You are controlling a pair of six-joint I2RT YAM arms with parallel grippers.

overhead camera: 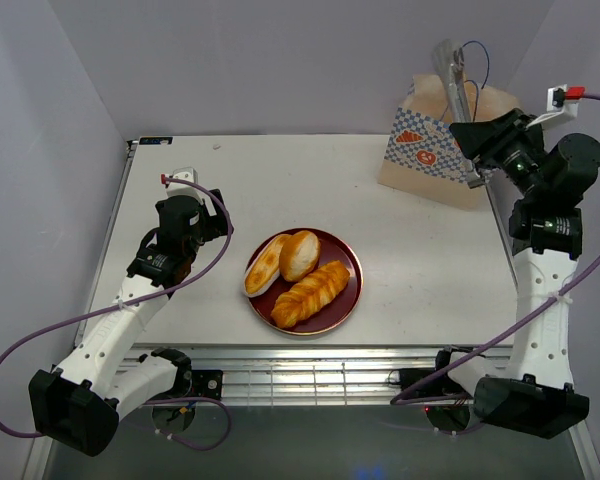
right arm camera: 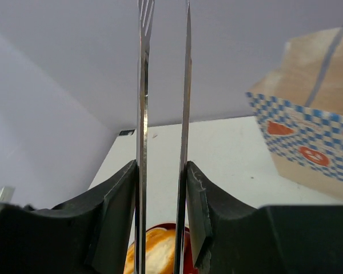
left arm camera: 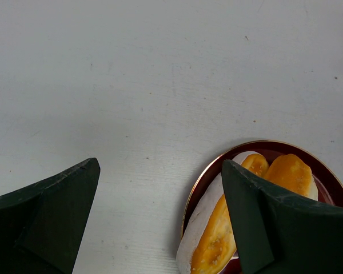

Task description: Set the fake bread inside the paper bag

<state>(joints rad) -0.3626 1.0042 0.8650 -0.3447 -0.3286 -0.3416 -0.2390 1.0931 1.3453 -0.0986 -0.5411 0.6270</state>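
Observation:
Three pieces of fake bread lie on a dark red plate (overhead camera: 345,300): an oval roll (overhead camera: 266,265), a round bun (overhead camera: 301,253) and a braided loaf (overhead camera: 311,293). The paper bag (overhead camera: 427,150) stands at the far right of the table. My left gripper (overhead camera: 216,226) is open and empty, left of the plate; in its wrist view (left arm camera: 160,220) the roll (left arm camera: 216,242) and the bun (left arm camera: 292,171) show by its right finger. My right gripper (overhead camera: 472,137) is shut on metal tongs (overhead camera: 450,72), held raised beside the bag. In the right wrist view (right arm camera: 163,211) the tongs (right arm camera: 142,85) point up and the bag (right arm camera: 308,134) is at right.
The table has grey walls on the left, back and right. A slotted metal rail runs along the near edge between the arm bases. The plate rim (left arm camera: 195,191) shows at the bottom right of the left wrist view.

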